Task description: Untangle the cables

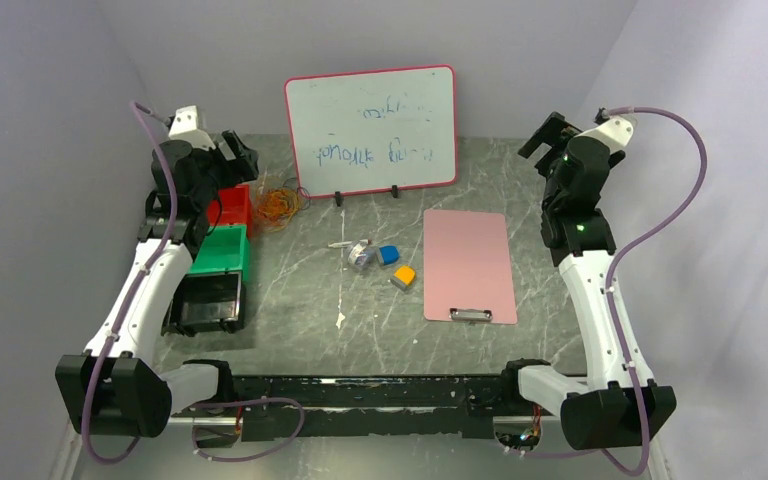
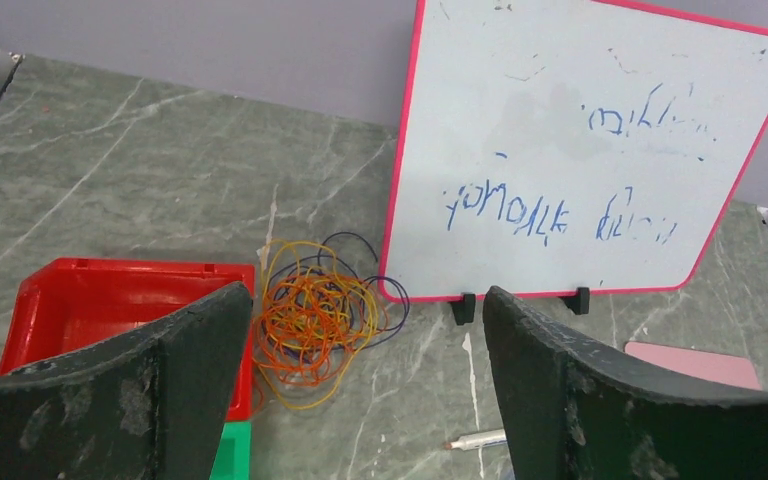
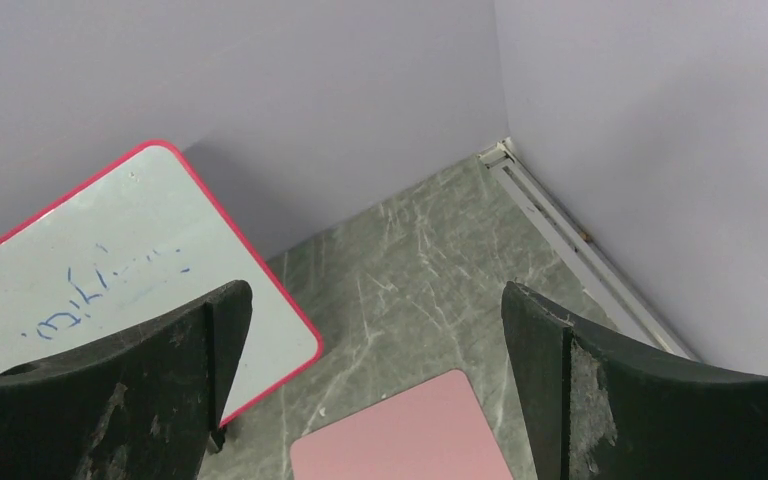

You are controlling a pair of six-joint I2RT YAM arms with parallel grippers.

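Below and just ahead of the left pincer (image 2: 365,305), framed between its jaws, lies the tangle of thin orange, yellow and dark purple cables (image 2: 312,322). It is a roundish heap with no clear long axis, between a red plastic bin (image 2: 90,305) on the pincer's left and a pink-framed whiteboard (image 2: 580,150) on its right. That arm, far the nearer, hangs raised and pitched down, jaws wide and empty. The right pincer (image 1: 543,135), likewise agape and empty, is well apart.

You've got one tangle of cables (image 1: 279,203), three bins (red bin (image 1: 236,206), green bin (image 1: 222,250), black bin (image 1: 207,303)), one whiteboard (image 1: 371,130), one pink clipboard (image 1: 468,262), two small blocks (blue block (image 1: 388,255), orange block (image 1: 404,276)) and one pen (image 2: 478,439) on the worktop (image 1: 300,290).
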